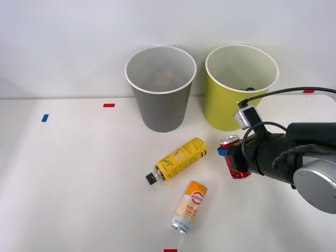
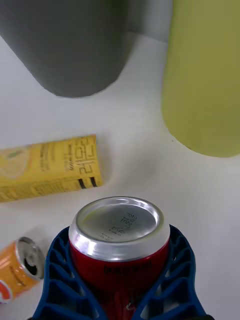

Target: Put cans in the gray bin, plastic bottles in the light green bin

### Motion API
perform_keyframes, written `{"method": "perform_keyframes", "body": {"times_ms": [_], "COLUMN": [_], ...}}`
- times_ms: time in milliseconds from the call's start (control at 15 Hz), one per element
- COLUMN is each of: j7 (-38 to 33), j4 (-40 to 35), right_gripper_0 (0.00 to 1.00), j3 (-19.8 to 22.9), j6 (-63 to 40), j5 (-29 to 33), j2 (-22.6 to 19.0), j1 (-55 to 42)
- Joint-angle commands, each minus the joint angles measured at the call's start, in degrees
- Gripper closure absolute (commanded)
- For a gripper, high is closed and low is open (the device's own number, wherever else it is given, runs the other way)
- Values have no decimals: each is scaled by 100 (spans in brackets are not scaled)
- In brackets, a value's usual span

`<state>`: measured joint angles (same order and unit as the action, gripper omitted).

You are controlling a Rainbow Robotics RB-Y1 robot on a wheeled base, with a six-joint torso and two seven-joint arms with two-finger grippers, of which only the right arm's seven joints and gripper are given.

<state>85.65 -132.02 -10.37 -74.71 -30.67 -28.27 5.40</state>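
I've got the jaws pinching the short red can [image 2: 119, 245] around its body, held just in front of the light green bin [image 1: 241, 89], so my worry is releasing it there instead of the gray bin [image 1: 160, 89] further left. Swinging across low could clip a white rim or nudge the yellow bottle [image 1: 177, 159] and orange can [image 1: 190, 206] lying on the surface [image 1: 68, 184].

My right arm [image 1: 294, 152] wore a black cover over a silver joint housing. A small silver camera block and looping black cables sat near my blue, ribbed fingers [image 2: 60, 280].
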Motion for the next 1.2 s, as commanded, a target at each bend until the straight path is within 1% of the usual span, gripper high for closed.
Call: {"method": "perform_keyframes", "body": {"times_ms": [67,133,267,467,600,933,1067,1200], "j7": [391,690,998,998,1024,927,954,1015], "j4": [-201,-201,-201,-192,-192,-192,177,942], "right_gripper_0": [100,100,100,100,100,100,100,100], "j3": [264,334,466,545,721,853,791,659], "j6": [879,1152,1556,2251,2286,2286,2286,2444], "j5": [-202,-229,-308,-528,-888,-888,-1090,-1090], "j2": [348,454,629,884,1060,1306,1499,1860], "j1": [-250,-250,-250,-232,-65,454,814,1456]}}
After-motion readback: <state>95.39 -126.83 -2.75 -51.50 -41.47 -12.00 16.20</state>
